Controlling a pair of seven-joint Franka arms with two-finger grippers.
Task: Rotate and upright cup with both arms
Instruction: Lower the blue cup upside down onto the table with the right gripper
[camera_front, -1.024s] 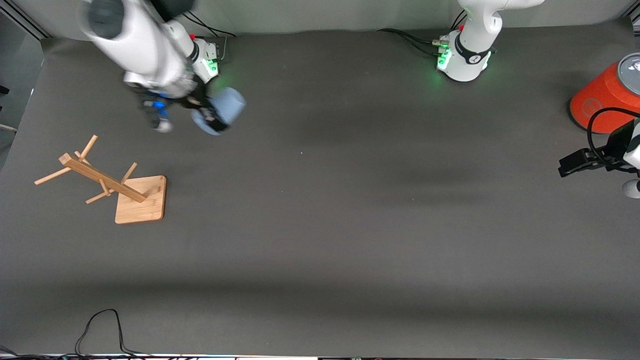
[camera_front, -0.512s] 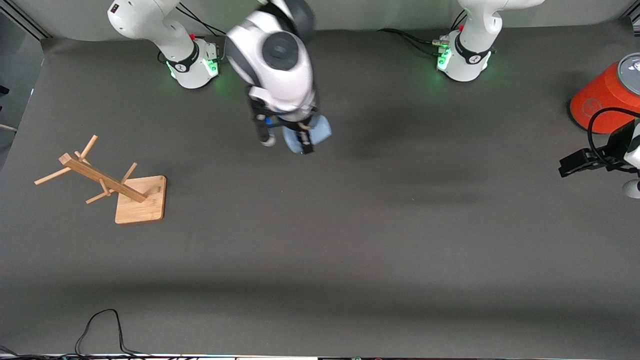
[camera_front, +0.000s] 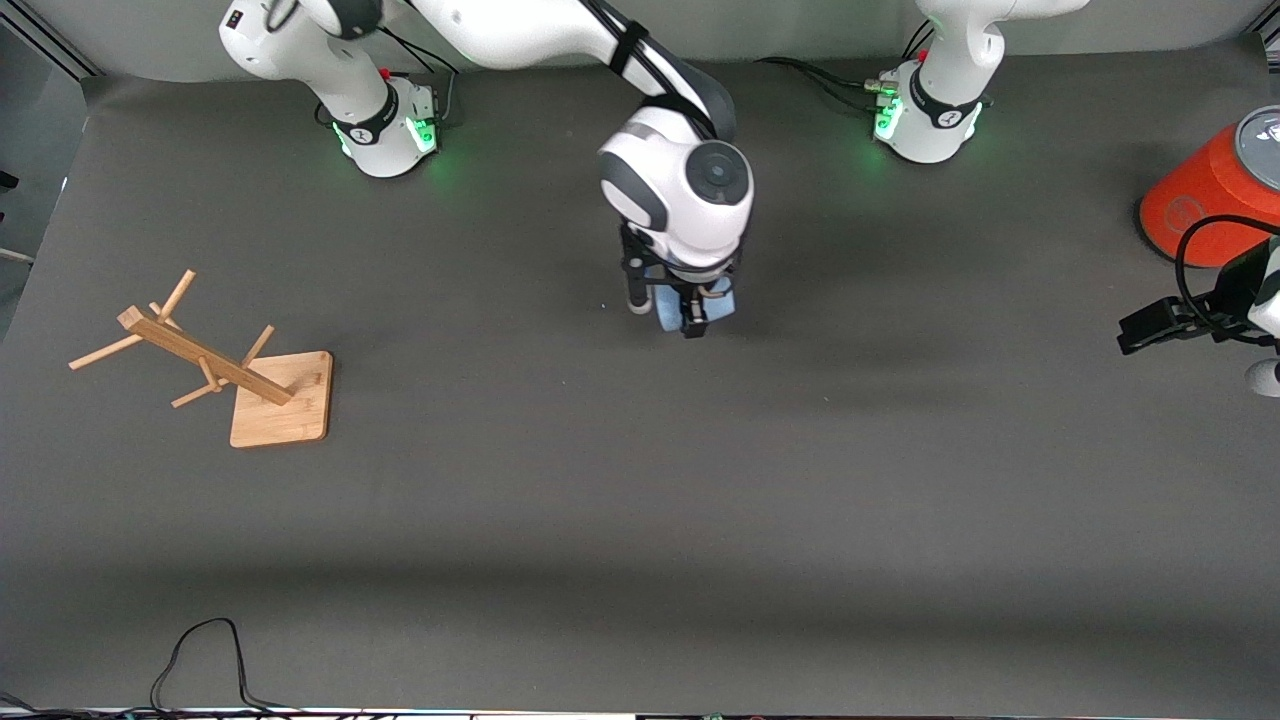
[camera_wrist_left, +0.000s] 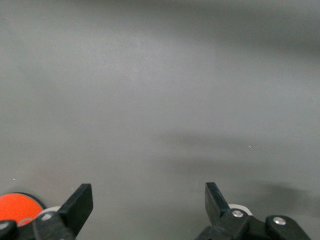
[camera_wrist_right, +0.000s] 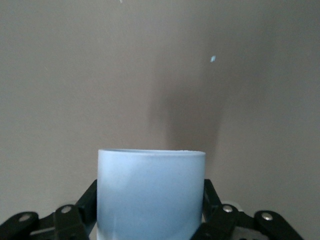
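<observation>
My right gripper is shut on the pale blue cup and holds it over the middle of the table, a little toward the robots' bases. In the right wrist view the cup fills the space between the black fingers, its flat end pointing away from the camera. The arm's white wrist hides most of the cup in the front view. My left gripper waits open and empty over the left arm's end of the table; its wrist view shows the gripper with its jaws wide apart above bare mat.
A big orange-red cylinder with a grey top stands at the left arm's end, beside the left gripper, and shows in the left wrist view. A wooden peg rack stands toward the right arm's end. A black cable lies near the front edge.
My right arm has swung from near its own base toward the middle of the table, carrying the cup. The left arm has not moved.
</observation>
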